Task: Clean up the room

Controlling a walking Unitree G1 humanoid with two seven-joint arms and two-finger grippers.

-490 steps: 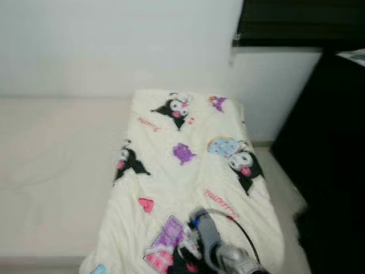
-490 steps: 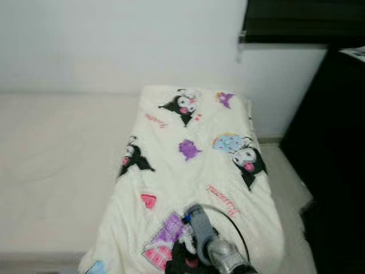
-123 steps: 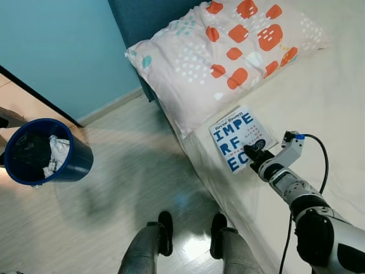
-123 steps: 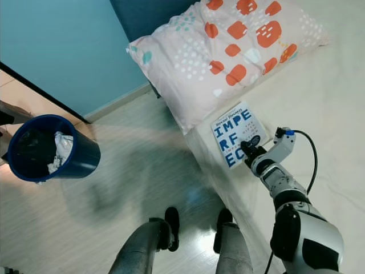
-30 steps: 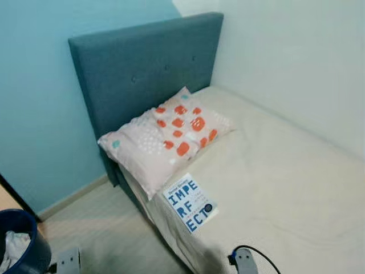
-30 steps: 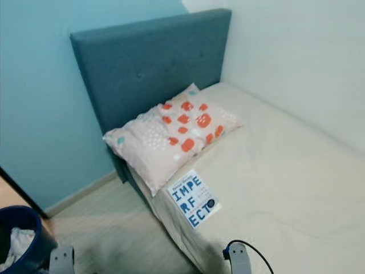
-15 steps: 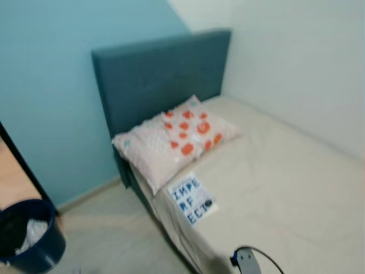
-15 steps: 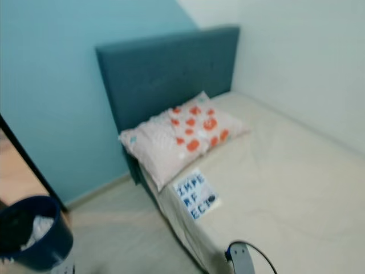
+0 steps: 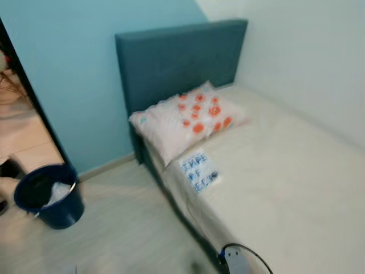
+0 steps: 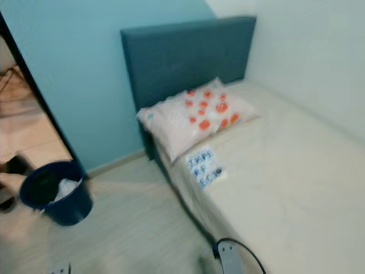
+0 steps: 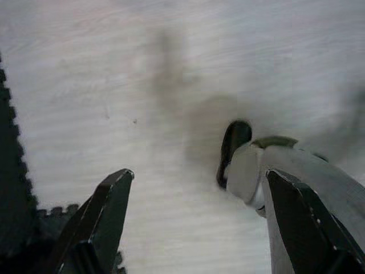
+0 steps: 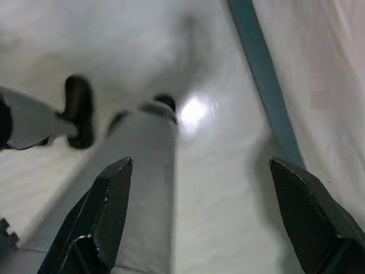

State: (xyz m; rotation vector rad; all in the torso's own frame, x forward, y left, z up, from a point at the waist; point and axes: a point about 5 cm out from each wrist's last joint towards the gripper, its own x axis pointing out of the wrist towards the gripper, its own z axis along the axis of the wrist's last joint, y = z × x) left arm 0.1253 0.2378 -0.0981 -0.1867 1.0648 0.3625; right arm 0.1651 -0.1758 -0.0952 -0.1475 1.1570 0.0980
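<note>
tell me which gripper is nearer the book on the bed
Right, probably. The right gripper hangs open beside the bed where the book lies; the left gripper hangs open over bare floor, away from the bed.

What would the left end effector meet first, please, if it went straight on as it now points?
Probably the floor: the open left end effector points down at bare boards, with the robot's foot just beside that line.
</note>
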